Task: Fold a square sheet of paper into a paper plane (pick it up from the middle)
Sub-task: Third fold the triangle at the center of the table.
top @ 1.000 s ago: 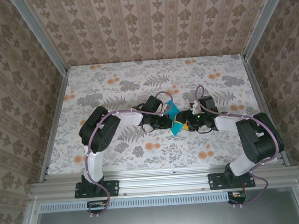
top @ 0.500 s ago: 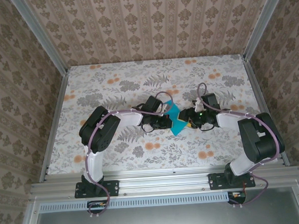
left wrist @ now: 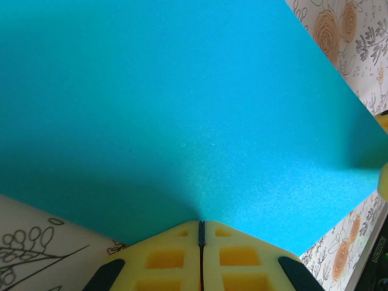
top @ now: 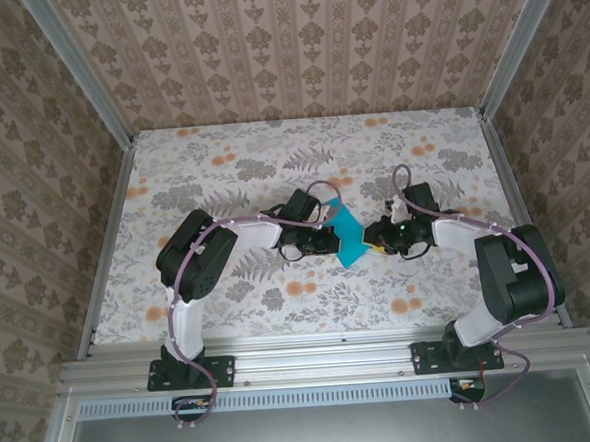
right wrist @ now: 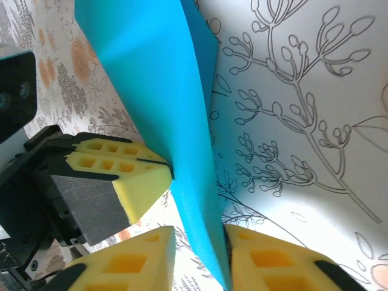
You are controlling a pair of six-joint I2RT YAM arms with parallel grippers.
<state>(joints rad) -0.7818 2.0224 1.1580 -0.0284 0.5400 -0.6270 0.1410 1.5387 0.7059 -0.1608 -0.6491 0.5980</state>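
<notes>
Jaws: left gripper (left wrist: 200, 227) clamps the square sheet of paper (left wrist: 182, 109), right gripper (right wrist: 200, 254) straddles it, clamp unclear; you're mid-fold, so seat that pinch first.

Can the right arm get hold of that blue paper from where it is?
Likely yes: the paper sits between the right end effector's parted fingers, with nothing else in the gap. The left end effector pinches it from the other side, clear of them.

Square sheet of paper (left wrist: 182, 109): matt teal, fine-grained, creased. Left end effector (left wrist: 200, 225) fingers (left wrist: 260, 250): matt yellow moulded plastic. Counter (top: 220, 145): smooth floral-print cover. Near-edge rail (top: 323, 357): brushed aluminium.
</notes>
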